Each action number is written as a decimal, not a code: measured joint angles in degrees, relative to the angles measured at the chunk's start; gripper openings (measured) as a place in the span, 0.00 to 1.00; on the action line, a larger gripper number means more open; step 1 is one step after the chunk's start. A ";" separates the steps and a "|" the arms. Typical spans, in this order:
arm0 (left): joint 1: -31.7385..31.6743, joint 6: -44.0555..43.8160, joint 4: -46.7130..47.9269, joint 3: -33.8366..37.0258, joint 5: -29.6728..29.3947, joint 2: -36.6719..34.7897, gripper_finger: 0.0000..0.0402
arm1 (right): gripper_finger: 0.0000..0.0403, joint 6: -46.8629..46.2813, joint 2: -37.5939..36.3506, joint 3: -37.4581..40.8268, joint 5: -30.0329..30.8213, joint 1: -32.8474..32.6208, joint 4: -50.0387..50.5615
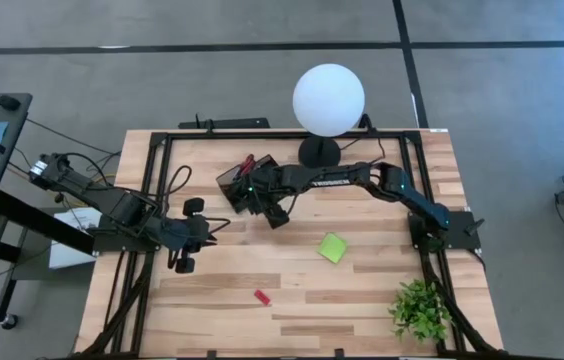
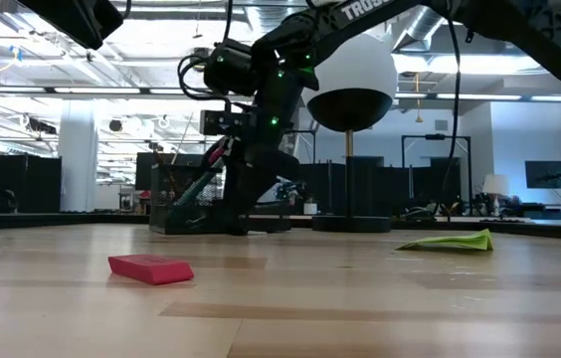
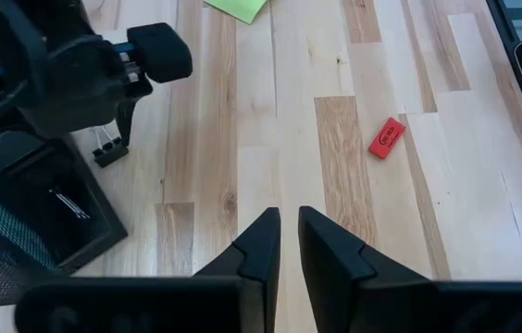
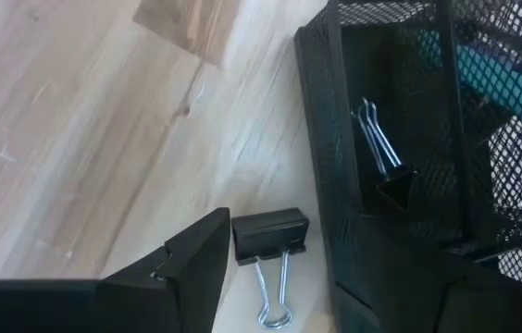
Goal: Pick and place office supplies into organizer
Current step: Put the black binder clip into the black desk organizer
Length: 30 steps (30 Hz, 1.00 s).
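Note:
The black mesh organizer (image 1: pixel 245 185) sits on the table's far middle, with red and teal pieces sticking out of it. In the right wrist view it holds a black clip (image 4: pixel 386 157) and a teal pen (image 4: pixel 502 79). My right gripper (image 4: pixel 284 268) is open and hangs low beside the organizer's wall. A black binder clip (image 4: pixel 270 234) lies flat on the wood between its fingers, wire handles toward the wrist. The lime sticky pad (image 1: pixel 333 247) and the red piece (image 1: pixel 261 297) lie on the table. My left gripper (image 3: pixel 289 222) waits shut at the left. My right gripper has one fingertip (image 4: pixel 215 236) right beside the side of the binder clip's black body (image 4: pixel 242 236). I cannot tell whether it touches. The clip lies on the table. The other finger is low at the organizer's side and dark against it.
The white globe lamp (image 1: pixel 328 100) stands on its round black base (image 1: pixel 319 152) just behind the right arm. A small green plant (image 1: pixel 420 308) is at the near right corner. Bare wood lies between the sticky pad and the red piece.

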<state>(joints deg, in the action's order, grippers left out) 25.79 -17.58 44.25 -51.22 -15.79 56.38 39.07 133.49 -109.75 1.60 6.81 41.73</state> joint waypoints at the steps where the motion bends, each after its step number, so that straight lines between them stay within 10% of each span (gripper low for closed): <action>1: 0.01 0.00 0.02 0.00 0.00 0.00 0.10 | 0.54 0.04 0.00 0.00 -0.38 0.14 -0.21; 22: 0.02 0.00 0.02 0.00 0.00 0.00 0.10 | 0.54 -0.83 -0.11 0.31 -2.90 0.09 1.26; 30: 0.00 0.00 0.01 0.00 0.00 0.00 0.10 | 0.54 2.56 -0.34 0.51 5.80 -2.53 -1.62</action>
<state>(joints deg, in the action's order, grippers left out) 25.79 -17.58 44.26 -51.22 -15.79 56.38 41.62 133.16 -109.24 7.41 4.28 40.11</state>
